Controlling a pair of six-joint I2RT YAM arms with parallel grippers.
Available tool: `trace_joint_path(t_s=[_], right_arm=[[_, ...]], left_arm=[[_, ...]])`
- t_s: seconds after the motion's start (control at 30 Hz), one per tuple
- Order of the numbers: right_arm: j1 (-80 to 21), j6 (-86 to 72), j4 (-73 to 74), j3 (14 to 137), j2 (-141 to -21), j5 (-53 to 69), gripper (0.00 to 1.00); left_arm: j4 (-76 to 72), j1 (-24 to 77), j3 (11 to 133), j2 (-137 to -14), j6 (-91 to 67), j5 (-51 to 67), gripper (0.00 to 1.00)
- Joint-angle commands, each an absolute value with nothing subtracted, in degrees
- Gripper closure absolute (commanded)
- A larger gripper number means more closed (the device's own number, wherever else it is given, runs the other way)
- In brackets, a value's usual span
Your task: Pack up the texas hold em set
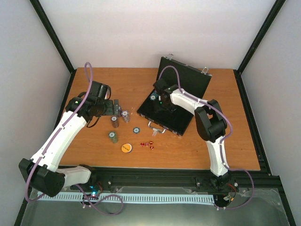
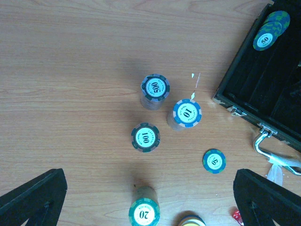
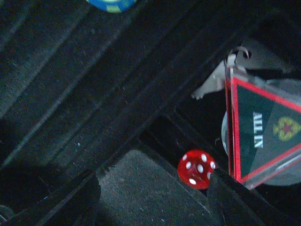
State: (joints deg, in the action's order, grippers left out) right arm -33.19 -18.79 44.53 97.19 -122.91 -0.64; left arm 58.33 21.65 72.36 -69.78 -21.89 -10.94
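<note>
1. Case lies open, far and right of centre on the surface; right jaws hang inside it, released, gripping nothing.
2. One die sits in a pocket just beside a finger, next to the triangle.
3. Likely step: leave the case. Lift straight up so the fingers catch neither piece nor the pocket walls.
4. Left jaws, spread wide and empty, hover over the chip stacks left of the case.
5. Stacks stand close together; come down on one from above, straddling it, sparing its neighbours.
6. More dice and the disc lie near the handle; open room lies to the right.
</note>
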Motion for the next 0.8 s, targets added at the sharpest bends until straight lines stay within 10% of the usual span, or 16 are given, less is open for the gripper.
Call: trace_joint_path(t_s=[0.0,0.77], right_arm=[[-33.22,-20.45,45.8,94.38,-119.83,-1.52,0.36],[-33.24,-18.24,41.8,102.98,-127.74,3.76,0.36]], left_arm=[[57.46,21.53,72.18,-68.64,-22.73,-11.08,0.0],[57.79,21.53,72.93,-68.9,-22.19,-11.49,0.0]])
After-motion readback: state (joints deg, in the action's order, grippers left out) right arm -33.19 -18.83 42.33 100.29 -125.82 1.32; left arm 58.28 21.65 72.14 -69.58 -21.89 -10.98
